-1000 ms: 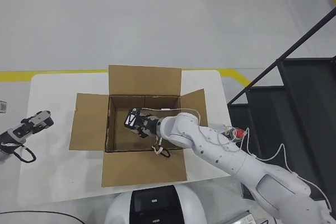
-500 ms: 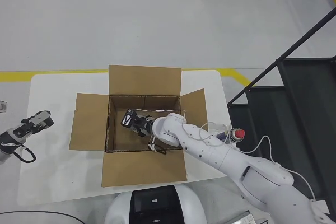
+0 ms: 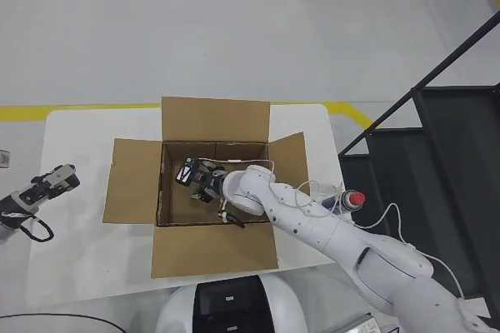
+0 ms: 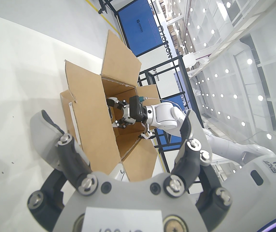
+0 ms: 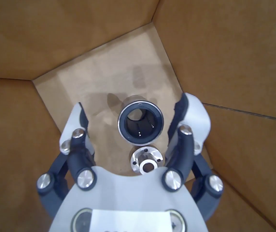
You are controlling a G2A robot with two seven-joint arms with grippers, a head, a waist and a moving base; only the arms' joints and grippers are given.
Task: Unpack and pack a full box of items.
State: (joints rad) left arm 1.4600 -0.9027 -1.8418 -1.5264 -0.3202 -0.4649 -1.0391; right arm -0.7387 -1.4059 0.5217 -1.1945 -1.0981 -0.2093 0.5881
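I have the right gripper [image 5: 133, 105] down inside the open cardboard box [image 3: 215, 248], its 2 fingers spread wide and holding nothing. Between them stands the steel linear bearing [image 5: 140, 124], on end as far as I can judge, its dark bore facing my wrist camera and the box floor bare around it but for one other part. A small flanged metal hub [image 5: 147, 161] sits just beside the bearing on the gripper's side; I cannot tell whether the 2 touch. The left gripper [image 3: 67, 176] hangs over the left edge of the table [image 3: 83, 133], well apart from the box, fingers also apart and empty. I read this as the packing half, with the bearing just set down. My main worry is the release: the sleeve is smooth and round, so pads that open off-centre could push it sideways or tip it over, and it would roll toward a corner. If I descend much further, the palm could press on the hub and shove it against the bearing. The box walls stand near both fingers, so a skewed retreat could drag the whole box. The loose cabling [image 3: 233, 220] at my right wrist may also snag the near wall on the way up.
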